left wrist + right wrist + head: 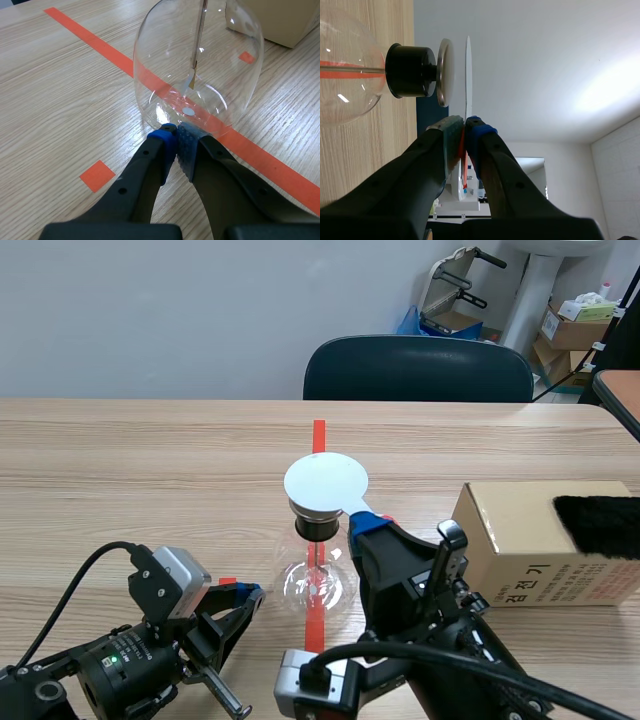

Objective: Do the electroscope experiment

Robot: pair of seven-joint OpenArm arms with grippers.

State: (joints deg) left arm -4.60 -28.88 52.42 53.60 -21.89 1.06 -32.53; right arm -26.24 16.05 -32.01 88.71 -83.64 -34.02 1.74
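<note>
The electroscope, a clear glass flask (pixel 318 585) with a black stopper (pixel 318 528), stands on the red tape line mid-table. My right gripper (pixel 365 523) is shut on the handle of a thin white disc (pixel 326 483) that hangs flat just over the electroscope's top. In the right wrist view the white disc (pixel 468 75) sits a narrow gap away from the metal top plate (pixel 445 72) above the stopper (pixel 410 70). My left gripper (pixel 250 592) rests low on the table, shut on nothing, its tips (pixel 177 137) at the flask's (pixel 165 60) base. The foil leaf (pixel 192 75) hangs inside.
A cardboard box (pixel 530 560) stands at the right, with a black fur piece (pixel 600 525) lying on its top. A dark chair (pixel 418 370) stands behind the table's far edge. Bare wood stretches across the left and far side.
</note>
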